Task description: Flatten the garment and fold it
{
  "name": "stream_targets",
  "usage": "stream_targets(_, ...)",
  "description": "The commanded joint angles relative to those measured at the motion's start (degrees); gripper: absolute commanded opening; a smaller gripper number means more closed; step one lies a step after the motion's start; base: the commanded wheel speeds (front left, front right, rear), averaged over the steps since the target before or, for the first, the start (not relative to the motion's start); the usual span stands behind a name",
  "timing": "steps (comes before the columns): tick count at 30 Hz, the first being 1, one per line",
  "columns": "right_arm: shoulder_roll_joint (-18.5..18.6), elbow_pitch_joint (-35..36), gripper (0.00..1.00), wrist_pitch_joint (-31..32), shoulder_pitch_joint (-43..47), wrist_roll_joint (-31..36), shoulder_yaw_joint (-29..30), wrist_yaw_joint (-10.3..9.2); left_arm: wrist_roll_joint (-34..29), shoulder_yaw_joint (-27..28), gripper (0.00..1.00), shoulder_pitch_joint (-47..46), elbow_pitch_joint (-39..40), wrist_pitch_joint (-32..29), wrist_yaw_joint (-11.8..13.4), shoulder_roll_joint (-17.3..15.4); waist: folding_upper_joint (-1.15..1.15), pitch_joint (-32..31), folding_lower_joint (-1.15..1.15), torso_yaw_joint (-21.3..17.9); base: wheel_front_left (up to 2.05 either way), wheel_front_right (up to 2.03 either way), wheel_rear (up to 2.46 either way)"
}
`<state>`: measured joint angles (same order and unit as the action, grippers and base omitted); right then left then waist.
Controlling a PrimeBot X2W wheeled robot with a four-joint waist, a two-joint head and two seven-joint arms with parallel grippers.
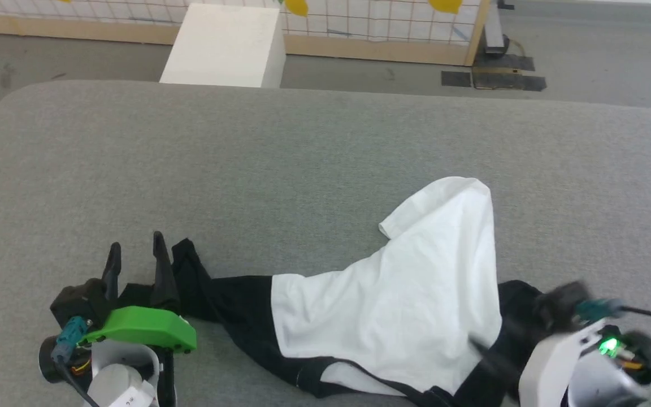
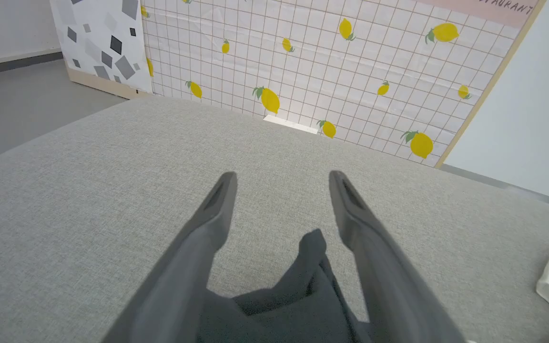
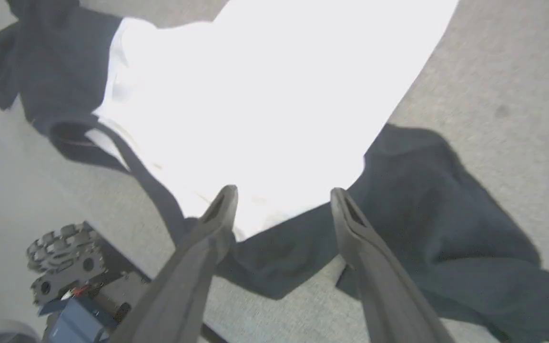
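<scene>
The garment (image 1: 393,294) is lying crumpled along the near edge of the grey cushion (image 1: 303,147), its white body fanning up and to the right, with one corner curling over. The left sleeve (image 1: 229,299) is trailing out toward the left gripper (image 1: 136,242), whose fingers are standing wide apart. In the left wrist view a fold of that black cloth is poking up between them near their base, and nothing is pinching it. The right gripper (image 3: 282,190) is hanging over the seam where white cloth is meeting the right sleeve (image 3: 446,228) – its fingers are also spread wide, gripping nothing, and it is showing blurred in the head view. Beyond the cushion a white box (image 1: 224,45) is sitting on the floor in front of a lemon-printed panel (image 2: 312,62)
</scene>
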<state>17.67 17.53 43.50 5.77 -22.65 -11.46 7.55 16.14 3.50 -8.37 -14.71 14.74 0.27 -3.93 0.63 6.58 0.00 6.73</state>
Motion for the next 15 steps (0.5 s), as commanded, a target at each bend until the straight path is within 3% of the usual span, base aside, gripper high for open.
stream_targets(1,-2.3,0.3,1.00,-3.8,-1.1,2.5,1.9,-0.06,-0.3,-0.3,1.00,0.8,-0.2,0.3,-0.3,0.1,-0.63,0.1,0.00,0.9,0.00,0.00,0.00)
stream_targets(6,-12.2,-4.8,1.00,-15.8,-3.7,9.3,9.4,-0.06,-0.3,-2.0,1.00,1.0,-0.7,0.3,-0.5,0.4,-0.63,0.4,0.00,2.2,0.00,0.00,0.00)
stream_targets(10,-14.5,-13.4,1.00,-18.2,-8.7,11.6,13.0,-0.06,0.1,-3.0,1.00,0.3,-0.9,0.3,-0.5,0.6,-0.63,1.4,0.00,3.2,0.00,0.00,0.00)
stream_targets(15,-14.8,-27.2,1.00,-16.2,-17.5,12.3,18.2,-0.06,0.7,-3.9,1.00,-1.5,-0.9,0.3,-0.6,0.8,-0.63,3.3,0.00,5.1,0.00,0.00,0.00)
